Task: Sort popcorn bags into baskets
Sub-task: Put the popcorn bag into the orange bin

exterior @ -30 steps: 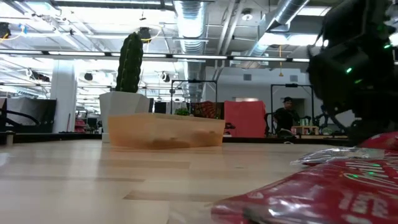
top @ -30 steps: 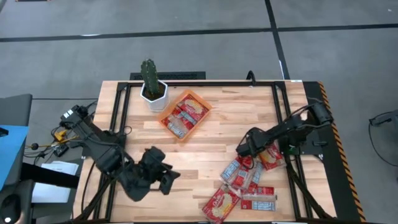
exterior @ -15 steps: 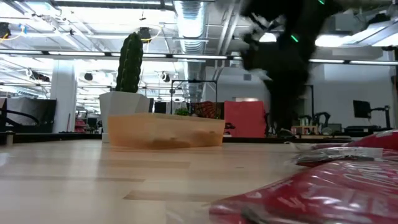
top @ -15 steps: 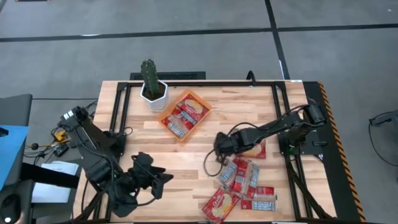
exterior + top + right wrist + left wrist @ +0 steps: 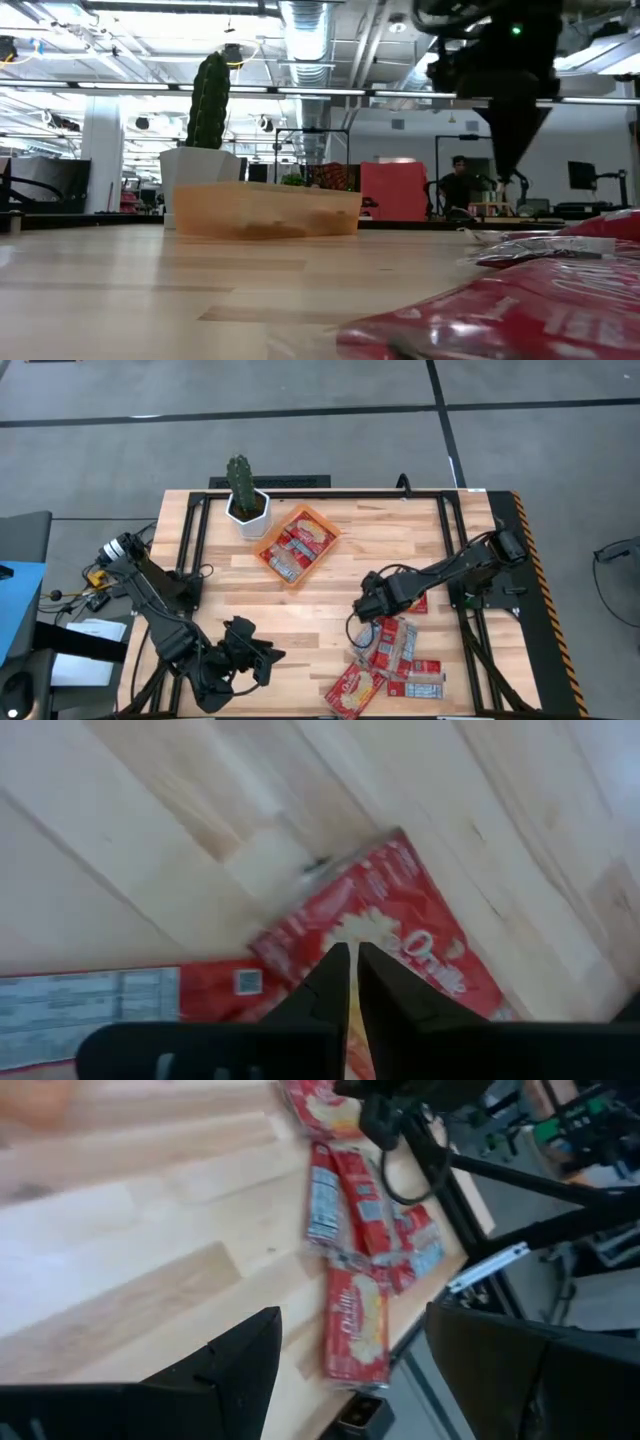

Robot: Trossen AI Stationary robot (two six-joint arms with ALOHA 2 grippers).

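The right tool (image 5: pixel 365 606) has drawn back from its farthest reach toward the tray 0.5 s ago and now hangs over the far edge of the loose popcorn bags (image 5: pixel 392 643) at the table's (image 5: pixel 400 530) front-right — its fingers (image 5: pixel 340 982) nearly closed, just a sliver of gap, nothing visibly between them. In the wrist view a red bag (image 5: pixel 400 945) lies flat on the wood right below the fingertips. The orange tray (image 5: pixel 296 544), beside the cactus pot (image 5: pixel 246 508) near the back, holds approx. 2-3 bags; roughly 5-6 more sit in the overlapping pile, incl. 1 at the front edge (image 5: pixel 352 687). The left tool (image 5: pixel 250 660) is held well up at the front-left, well apart from the pile, fingers (image 5: pixel 230 1370) spread wide and empty — it has shifted only a little since 1 s ago. Read: the right arm looks to have swung out and come back w/o a bag, so the next pick is likely from the pile's far edge. Most of the sorting remains.
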